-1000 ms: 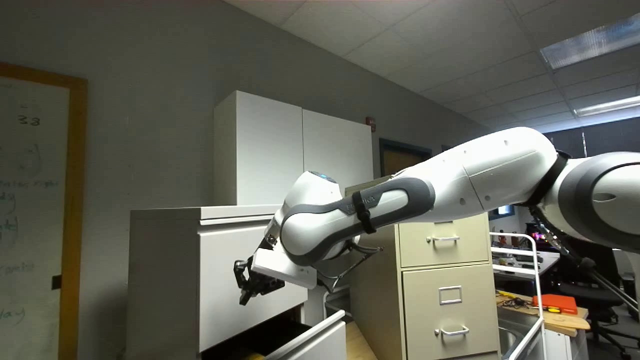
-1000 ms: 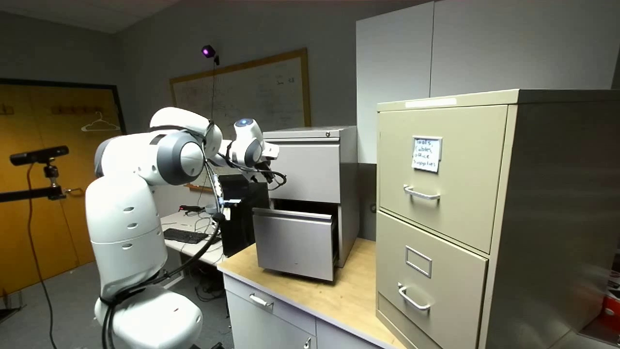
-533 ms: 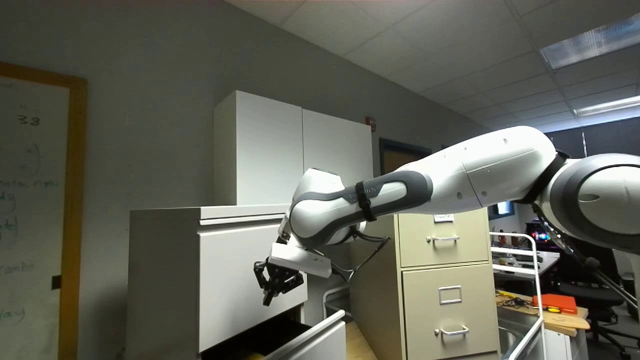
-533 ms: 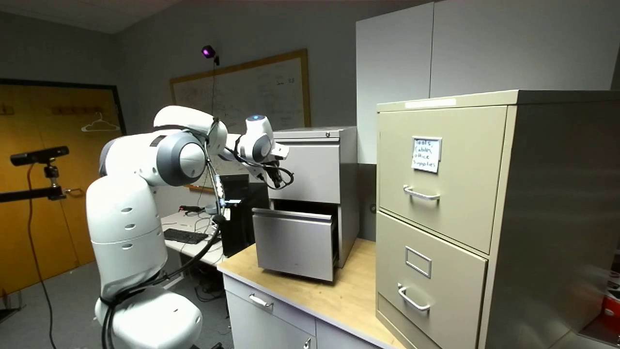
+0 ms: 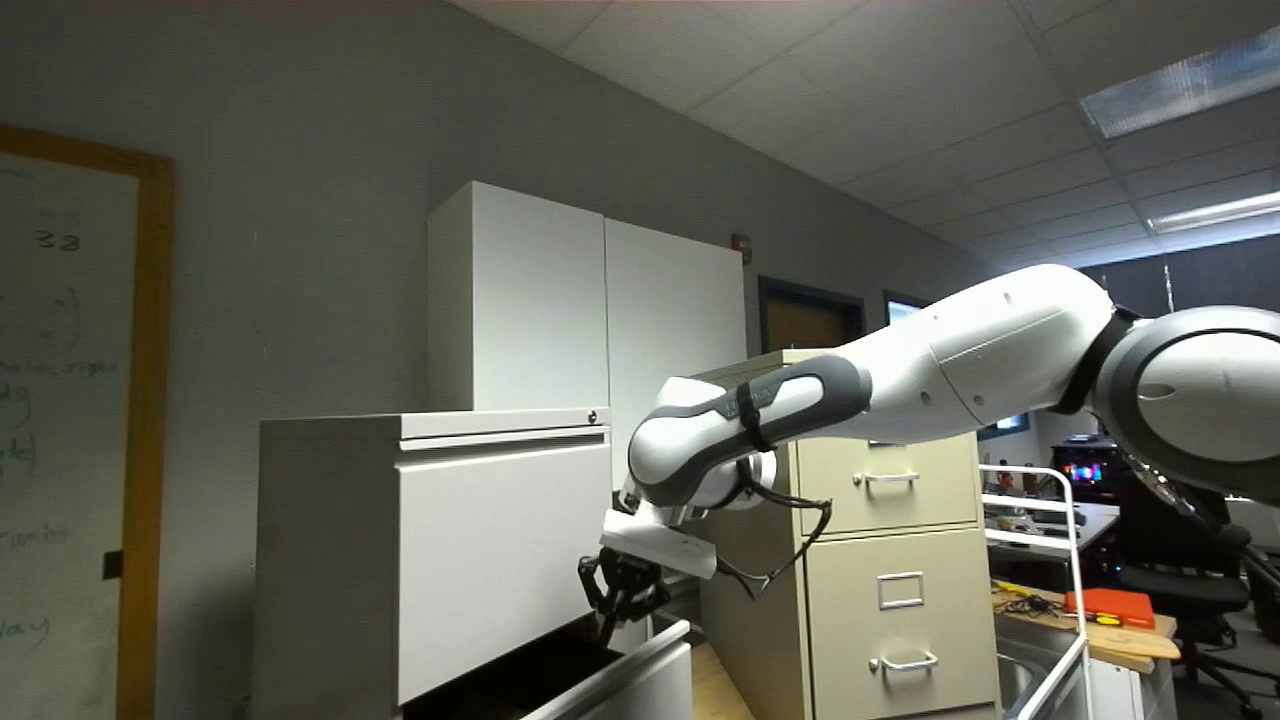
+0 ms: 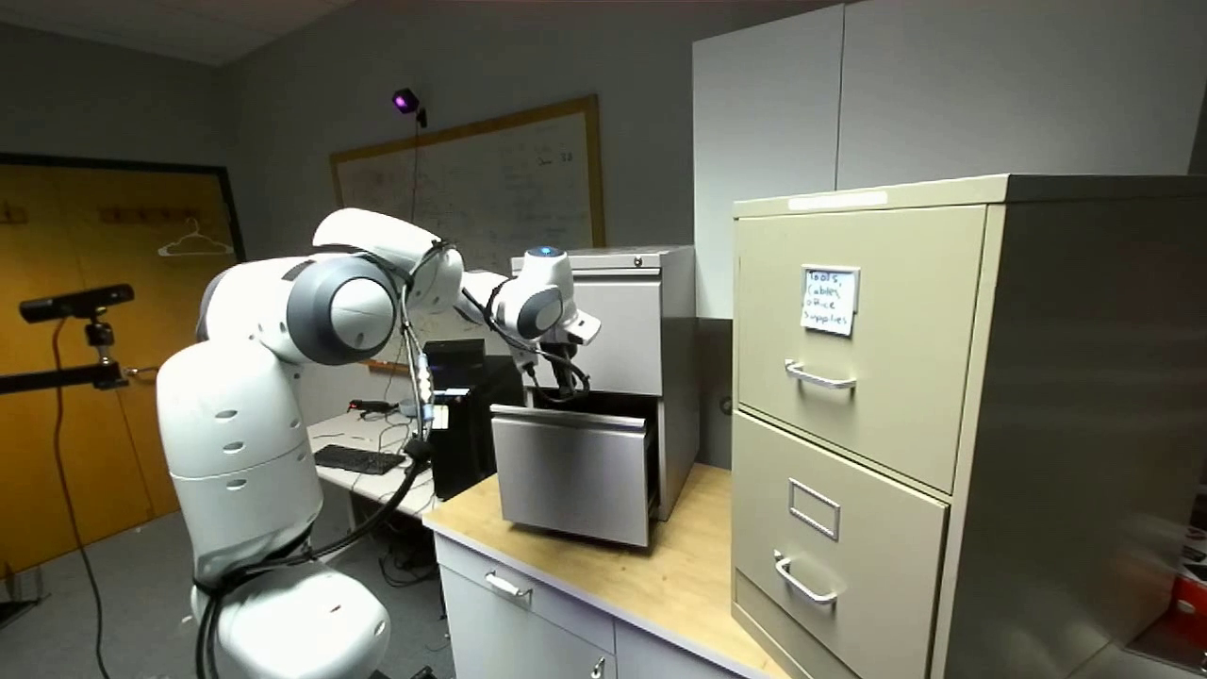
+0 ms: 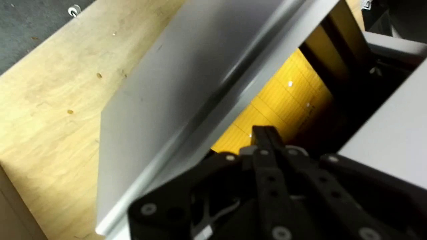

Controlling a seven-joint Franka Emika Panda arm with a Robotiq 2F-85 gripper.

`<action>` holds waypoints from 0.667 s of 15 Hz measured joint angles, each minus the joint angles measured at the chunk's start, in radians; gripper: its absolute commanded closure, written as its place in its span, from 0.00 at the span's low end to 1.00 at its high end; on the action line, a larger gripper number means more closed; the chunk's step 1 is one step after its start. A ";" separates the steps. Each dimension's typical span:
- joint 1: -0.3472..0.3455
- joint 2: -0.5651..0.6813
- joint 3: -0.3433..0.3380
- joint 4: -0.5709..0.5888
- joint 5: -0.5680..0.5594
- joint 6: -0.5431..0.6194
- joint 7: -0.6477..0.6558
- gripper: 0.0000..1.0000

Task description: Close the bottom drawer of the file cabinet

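The file cabinet is pale grey-white metal with a flat front; it also shows in another exterior view. Its bottom drawer is pulled out, with dark space behind its front; the front also shows at the bottom of an exterior view. In the wrist view the bottom drawer crosses diagonally, with a yellow surface inside. My black gripper has its fingers together with nothing between them. In both exterior views the gripper points down over the drawer opening, between drawer front and cabinet. Contact cannot be told.
A tall beige cabinet stands beside the file cabinet. Both exterior views show white cupboards on the wall. The file cabinet stands on a wooden countertop. A desk with a keyboard is behind the arm.
My gripper has moved out from the cabinet's upper front and lowered to over the drawer opening, turning to point more downward. The bottom drawer has not visibly moved.
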 measured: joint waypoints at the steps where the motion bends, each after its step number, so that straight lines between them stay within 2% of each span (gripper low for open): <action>1: -0.005 0.007 -0.006 -0.022 0.017 0.001 0.000 1.00; 10: -0.030 0.002 -0.040 -0.083 0.191 0.001 -0.001 1.00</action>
